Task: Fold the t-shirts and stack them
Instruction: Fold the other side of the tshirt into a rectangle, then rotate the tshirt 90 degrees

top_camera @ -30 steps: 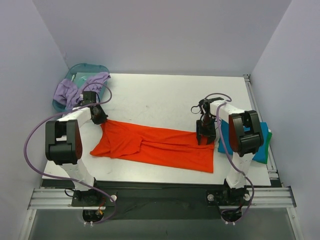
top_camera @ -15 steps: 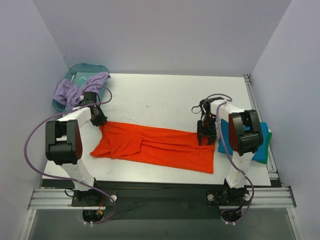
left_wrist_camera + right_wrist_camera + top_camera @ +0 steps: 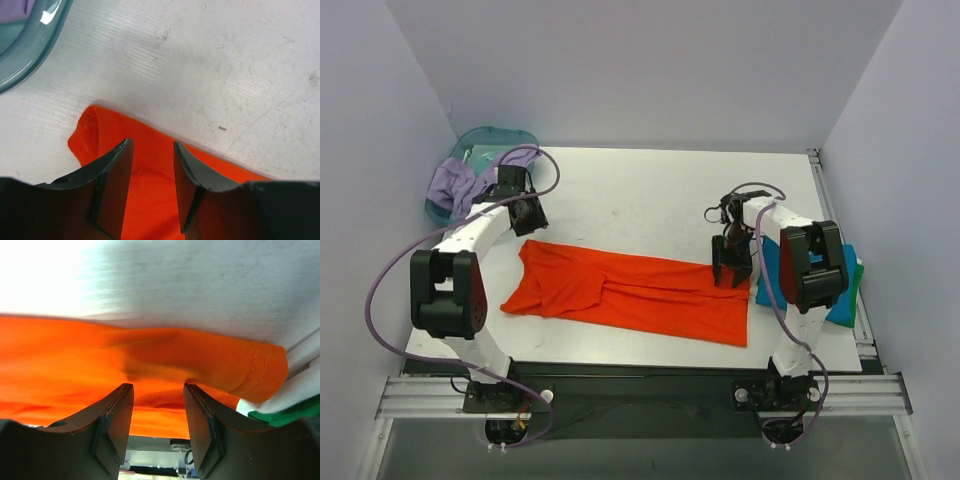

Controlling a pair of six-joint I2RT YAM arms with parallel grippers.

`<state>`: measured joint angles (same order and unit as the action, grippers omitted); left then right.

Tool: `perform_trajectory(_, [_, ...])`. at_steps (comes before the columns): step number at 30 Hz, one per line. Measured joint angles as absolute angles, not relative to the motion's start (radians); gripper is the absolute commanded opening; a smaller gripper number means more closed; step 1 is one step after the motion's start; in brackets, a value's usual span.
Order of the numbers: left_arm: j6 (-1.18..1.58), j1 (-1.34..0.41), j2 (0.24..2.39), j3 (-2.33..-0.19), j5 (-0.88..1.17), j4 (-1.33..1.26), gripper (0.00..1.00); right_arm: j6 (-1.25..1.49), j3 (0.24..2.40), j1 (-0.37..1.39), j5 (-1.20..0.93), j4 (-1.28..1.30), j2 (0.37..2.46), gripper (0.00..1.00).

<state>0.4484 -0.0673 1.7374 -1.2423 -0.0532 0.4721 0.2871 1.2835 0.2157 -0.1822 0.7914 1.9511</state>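
I count three t-shirts: one orange-red t-shirt (image 3: 630, 290) spread on the single worktop (image 3: 650, 190), and at its right edge one teal-blue folded t-shirt (image 3: 844, 302) and one green folded t-shirt (image 3: 858, 270). There is one translucent teal basin (image 3: 495, 137) with lilac cloth (image 3: 455, 182) in it, but I cannot tell if this is one piece or several. There are two arms, each with one purple cable, which gives two pincers of two fingers each: the left pincer (image 3: 529, 222) and the right pincer (image 3: 732, 274).

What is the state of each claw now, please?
Left claw: open, holding nothing.
Right claw: open, over the orange-red t-shirt, not gripping it.
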Motion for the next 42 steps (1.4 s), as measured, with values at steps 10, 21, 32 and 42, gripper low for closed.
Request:
perform_trajectory(10, [0.464, -0.097, 1.52, -1.164, -0.097, 0.55, 0.49, 0.258, 1.326, 0.251, -0.243, 0.77, 1.871, 0.46])
perform_trajectory(21, [0.633, -0.248, 1.437, -0.892, 0.031, 0.55, 0.53, 0.239, 1.254, 0.275, -0.252, 0.71, 1.876, 0.45])
perform_trajectory(32, [0.638, -0.242, 1.591, -0.884, 0.101, 0.517, 0.55, 0.31, 1.249, 0.275, -0.253, 0.693, 1.934, 0.45])
perform_trajectory(42, [0.528, -0.241, 1.863, -1.205, 0.171, 0.577, 0.55, 0.384, 1.155, 0.278, -0.269, 0.701, 1.884, 0.45])
